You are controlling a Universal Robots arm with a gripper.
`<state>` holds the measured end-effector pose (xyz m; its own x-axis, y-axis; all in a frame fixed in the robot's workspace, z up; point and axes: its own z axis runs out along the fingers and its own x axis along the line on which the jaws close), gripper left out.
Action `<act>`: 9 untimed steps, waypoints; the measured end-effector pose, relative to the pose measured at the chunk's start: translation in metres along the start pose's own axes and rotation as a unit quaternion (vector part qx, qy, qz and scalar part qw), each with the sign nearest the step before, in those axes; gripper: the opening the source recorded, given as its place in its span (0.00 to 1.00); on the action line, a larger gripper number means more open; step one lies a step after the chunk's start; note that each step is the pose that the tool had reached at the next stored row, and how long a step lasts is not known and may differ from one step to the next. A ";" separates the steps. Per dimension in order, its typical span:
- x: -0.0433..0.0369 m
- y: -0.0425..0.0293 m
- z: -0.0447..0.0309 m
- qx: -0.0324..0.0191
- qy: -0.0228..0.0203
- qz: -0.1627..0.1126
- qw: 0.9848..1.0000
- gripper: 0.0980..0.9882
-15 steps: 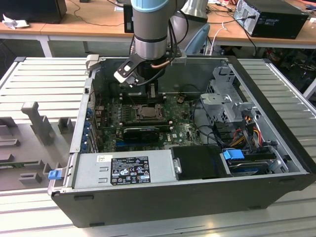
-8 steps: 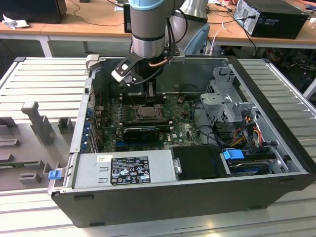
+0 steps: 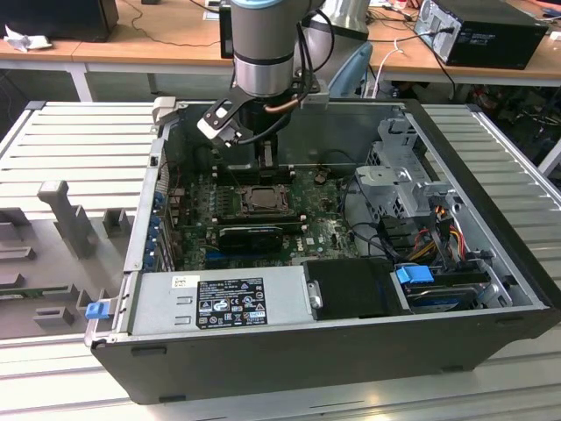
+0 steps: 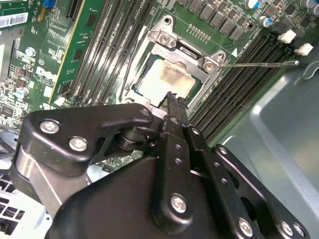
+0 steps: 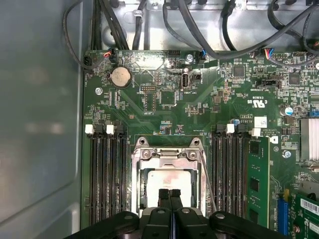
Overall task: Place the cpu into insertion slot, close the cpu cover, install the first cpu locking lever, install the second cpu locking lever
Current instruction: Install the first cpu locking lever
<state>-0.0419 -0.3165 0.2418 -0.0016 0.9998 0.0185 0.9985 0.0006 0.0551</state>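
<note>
- The chip [image 5: 167, 180] lies flat in the socket [image 3: 261, 198], its grey top smeared with pale paste.
- The cover plate [image 5: 167, 155] lies down around the chip, which shows through its window.
- A thin wire lever [image 4: 259, 63] juts out sideways from a socket corner, over the memory slots [image 5: 107, 179].
- The tool [image 5: 169, 193] is clenched on nothing. In both wrist views its two tips are pressed together over the chip's near edge. Whether they touch the chip cannot be told.
- Around the socket spreads a green circuit board [image 5: 164, 99] with a round coin battery [image 5: 120, 77] and black cables along its far edge.
- The places below are read on the exterior view, with the socket as dial centre.
  - The arm comes down from 12 o'clock.
  - A long black block [image 3: 250, 235] sits just beside the socket at 6 o'clock.
  - A grey power box [image 3: 219, 298] lies farther out, near 7 o'clock.
  - A metal drive cage [image 3: 403, 167] stands between 2 and 3 o'clock.
- All this sits inside an open computer case [image 3: 307, 360] lying on its side on a slatted grey metal worktop [image 3: 79, 140].
- Grey holders [image 3: 66, 215] stand on that worktop at 9 o'clock, right up beside the case.
- Beyond, at 12 o'clock, runs a wooden worktop [image 3: 158, 39] strewn with cables.
- A black computer box [image 3: 482, 31] stands at 2 o'clock.
</note>
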 end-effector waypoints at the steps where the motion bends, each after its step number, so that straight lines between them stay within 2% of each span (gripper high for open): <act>1: 0.0000 0.0000 -0.0005 0.000 0.000 0.000 1.000 0.01; 9: 0.0001 0.0002 -0.0035 0.000 0.000 0.000 1.000 0.01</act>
<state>-0.0419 -0.3165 0.2453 -0.0016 0.9998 0.0185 0.9985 0.0006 0.0550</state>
